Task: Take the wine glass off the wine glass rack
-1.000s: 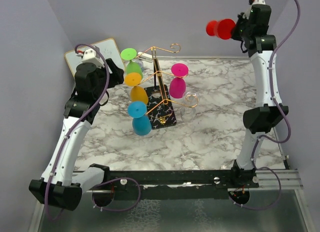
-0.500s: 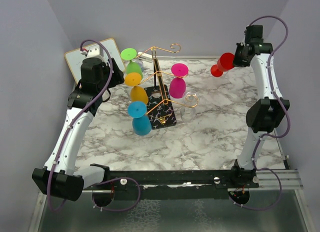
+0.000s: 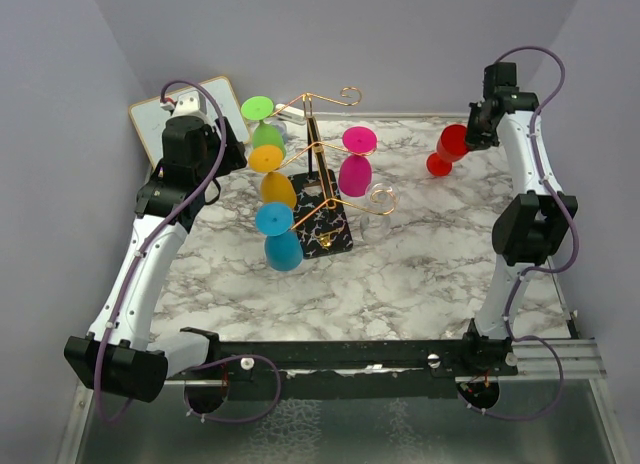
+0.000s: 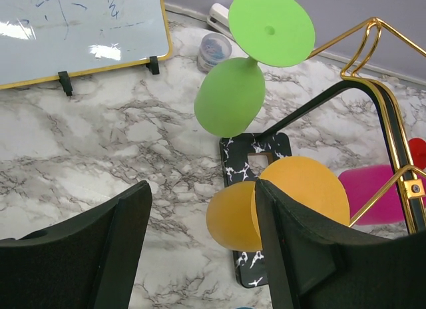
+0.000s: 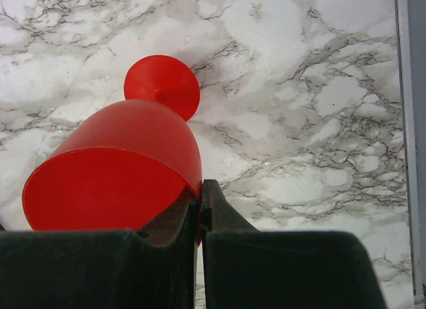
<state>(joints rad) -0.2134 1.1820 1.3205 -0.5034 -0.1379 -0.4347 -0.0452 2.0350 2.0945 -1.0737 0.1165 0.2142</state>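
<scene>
— One wine glass (image 3: 447, 149), the red one, is off the wine glass rack (image 3: 314, 149). Where is it exactly?
— At the far right of the table (image 3: 420, 274), well apart from the rack. The right gripper (image 5: 200, 192) pinches its rim, with the jaws almost closed on it. The glass is nearly upright and its foot is low, near the marble; I cannot tell if it touches.
— So the step in hand is the putting down?
— I think yes. The next move calls for opening the jaws and letting go of the glass.
— And the left gripper (image 4: 201, 189)?
— Its jaws stand wide apart and hold nothing. It hovers beside the green glass (image 4: 229, 102) and the orange glass (image 4: 233, 222), which hang on the rack.
</scene>
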